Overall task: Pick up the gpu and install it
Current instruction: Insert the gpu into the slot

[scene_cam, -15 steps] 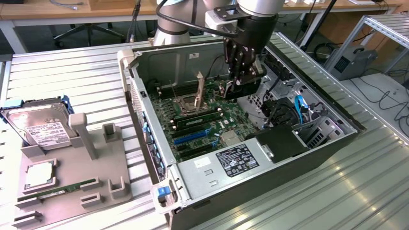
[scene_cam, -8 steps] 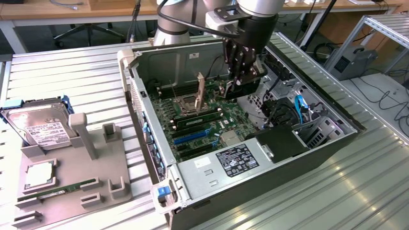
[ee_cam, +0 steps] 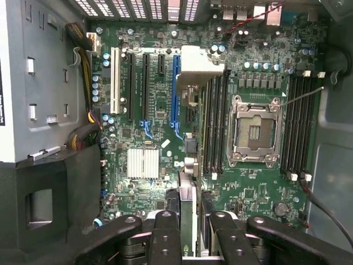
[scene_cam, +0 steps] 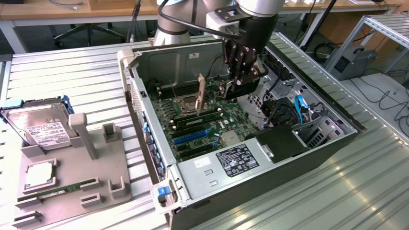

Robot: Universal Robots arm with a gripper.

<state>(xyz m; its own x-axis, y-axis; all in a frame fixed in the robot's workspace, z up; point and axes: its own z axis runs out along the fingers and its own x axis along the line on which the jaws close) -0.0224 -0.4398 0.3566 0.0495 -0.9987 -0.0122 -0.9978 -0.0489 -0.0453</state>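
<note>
The main risk, as I judged it, was alignment: the gpu [ee_cam: 188, 201] hung edge-on between my fingers [ee_cam: 165, 237], and in the wrist view it sat between the memory slots [ee_cam: 215, 121] beside the CPU socket [ee_cam: 256, 130] and the long blue slot [ee_cam: 176, 88], close to the blue slot. If it came down off a slot's line, its edge could have struck the motherboard [ee_cam: 149, 118] or the parts around the slot. A tilted card could also have jammed, or slid in my hold under a push. The loose cables [scene_cam: 281, 103] near the drive bays and the wall of the computer case [scene_cam: 137, 76] were close enough to snag the card or my wrist. My gripper [scene_cam: 242, 79] was closed down narrow, clamped on the card's upper edge, and touched nothing else. It hovered inside the open case, which lay on the counter [scene_cam: 76, 72], above the board. I could not tell how squarely the card sat in my grip.
</note>
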